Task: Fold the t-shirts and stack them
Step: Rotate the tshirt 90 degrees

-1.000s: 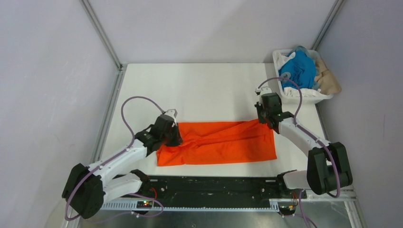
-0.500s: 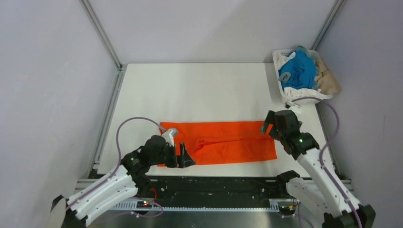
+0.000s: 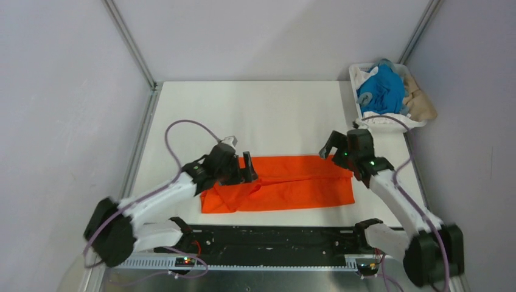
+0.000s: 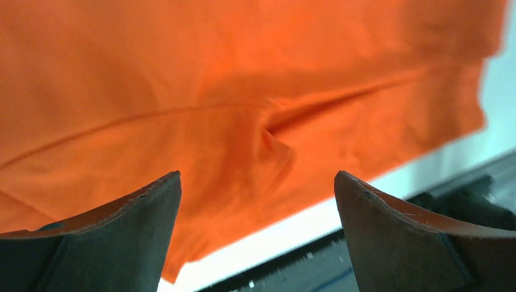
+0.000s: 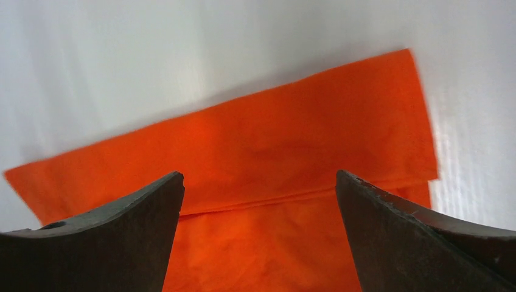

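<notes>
An orange t-shirt [image 3: 292, 185] lies flat on the white table as a long folded strip with a seam along its length. My left gripper [image 3: 242, 169] hovers open over its far left part; the left wrist view shows the cloth [image 4: 243, 91] below the spread fingers [image 4: 257, 176], nothing between them. My right gripper [image 3: 333, 149] stands open above the far right corner, and its own view shows the shirt [image 5: 274, 158] beneath the empty jaws [image 5: 260, 173]. A blue t-shirt [image 3: 383, 91], a white one [image 3: 367, 76] and a beige one [image 3: 420, 100] are bunched at the back right.
A white plastic basket [image 3: 389, 126] at the back right corner holds the bunched shirts, the beige one hanging over its right side. A black rail [image 3: 274, 240] runs along the near table edge. Metal frame posts [image 3: 131, 45] rise at the back corners.
Both grippers went from shut to open and let go of the orange shirt. The arms dipped toward the near edge, then came back over the shirt's far edge.
</notes>
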Controlling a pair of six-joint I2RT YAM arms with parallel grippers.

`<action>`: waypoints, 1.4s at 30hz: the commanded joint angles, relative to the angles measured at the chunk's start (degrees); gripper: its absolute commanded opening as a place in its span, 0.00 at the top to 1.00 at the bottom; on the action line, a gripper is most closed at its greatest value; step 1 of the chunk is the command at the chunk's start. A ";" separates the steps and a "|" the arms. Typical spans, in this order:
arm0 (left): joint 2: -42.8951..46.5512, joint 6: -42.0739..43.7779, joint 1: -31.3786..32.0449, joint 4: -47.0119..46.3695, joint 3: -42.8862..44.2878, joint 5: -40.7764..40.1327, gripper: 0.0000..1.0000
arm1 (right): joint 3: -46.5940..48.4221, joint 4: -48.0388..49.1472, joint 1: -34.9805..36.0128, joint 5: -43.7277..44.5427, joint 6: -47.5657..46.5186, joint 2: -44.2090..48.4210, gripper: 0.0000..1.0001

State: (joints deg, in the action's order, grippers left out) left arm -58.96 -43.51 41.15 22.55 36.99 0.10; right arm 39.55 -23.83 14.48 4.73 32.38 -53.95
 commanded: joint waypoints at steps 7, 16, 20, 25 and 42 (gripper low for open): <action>-29.73 -2.52 -13.69 -8.90 4.59 3.56 0.00 | -0.66 12.32 0.56 -11.98 -0.77 -24.13 0.01; -58.41 -3.09 -20.83 -10.04 38.13 13.80 0.00 | -4.81 9.19 10.64 -16.94 -0.85 -25.77 0.04; -70.59 -4.70 -21.23 -8.65 56.37 22.62 0.00 | -6.82 11.42 20.66 -22.70 -0.53 -23.66 0.02; -80.01 -6.89 -21.44 -8.12 70.56 25.78 0.00 | -5.91 22.24 33.54 -32.07 0.90 -27.16 0.01; -83.68 -7.82 -21.12 -8.08 90.70 30.85 0.00 | 2.78 11.51 38.80 -10.21 -3.46 -14.49 0.01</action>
State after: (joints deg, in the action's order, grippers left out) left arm -150.21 -55.24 20.10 13.26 126.91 31.35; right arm 40.86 -4.69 53.41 -16.67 30.35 -77.95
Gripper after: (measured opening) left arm 0.995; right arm 0.993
